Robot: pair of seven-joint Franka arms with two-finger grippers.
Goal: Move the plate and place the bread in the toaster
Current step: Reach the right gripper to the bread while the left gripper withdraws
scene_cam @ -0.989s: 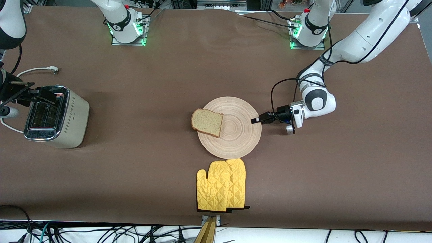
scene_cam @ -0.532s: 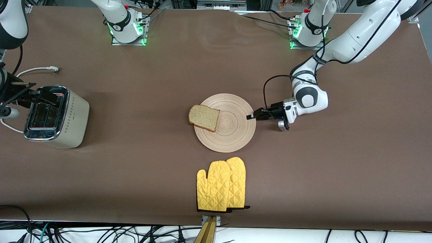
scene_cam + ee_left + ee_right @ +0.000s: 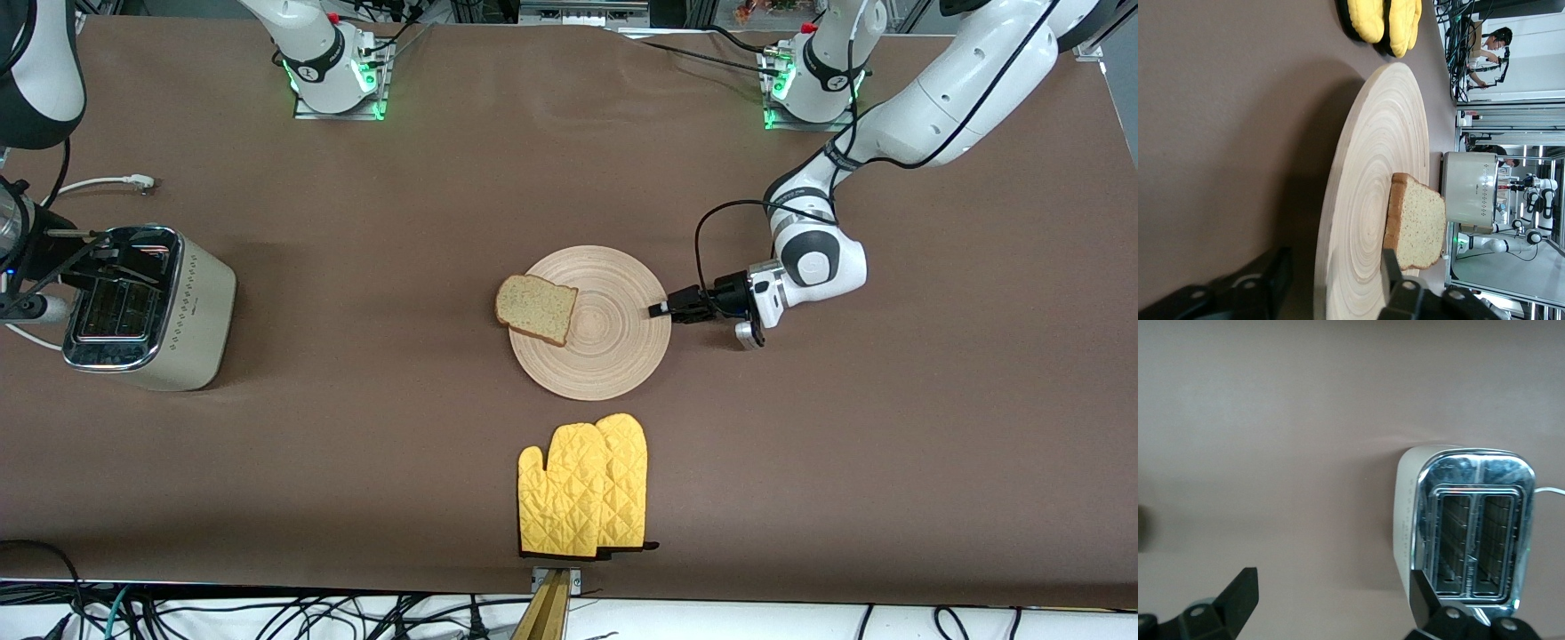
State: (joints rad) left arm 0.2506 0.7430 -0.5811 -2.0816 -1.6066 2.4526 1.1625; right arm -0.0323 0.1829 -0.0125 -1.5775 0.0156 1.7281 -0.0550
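The light-wood plate [image 3: 613, 342] lies mid-table with the bread [image 3: 536, 308] on its edge toward the right arm's end, overhanging the rim. My left gripper [image 3: 658, 310] is low at the plate's rim on the left arm's side. Its fingers are open astride that rim, one above the plate and one on the table side. In the left wrist view the plate [image 3: 1371, 200] runs between the fingers of the left gripper [image 3: 1335, 260], with the bread [image 3: 1418, 230] and the toaster [image 3: 1469, 190] past it. The cream toaster [image 3: 191, 316] stands at the right arm's end. My right gripper [image 3: 120, 260] hovers open over it and is open and empty in the right wrist view [image 3: 1331, 580], beside the toaster [image 3: 1471, 527], whose slots are empty.
Two yellow oven mitts lie nearer the front camera than the plate, close to the table's front edge. The toaster's white cord and plug [image 3: 133, 182] lie farther from the camera than the toaster. The table is covered in brown cloth.
The plate with the bread has slid toward the right arm's end and a little away from the front camera, the left gripper moving with its rim. The right gripper has shifted slightly over the toaster.
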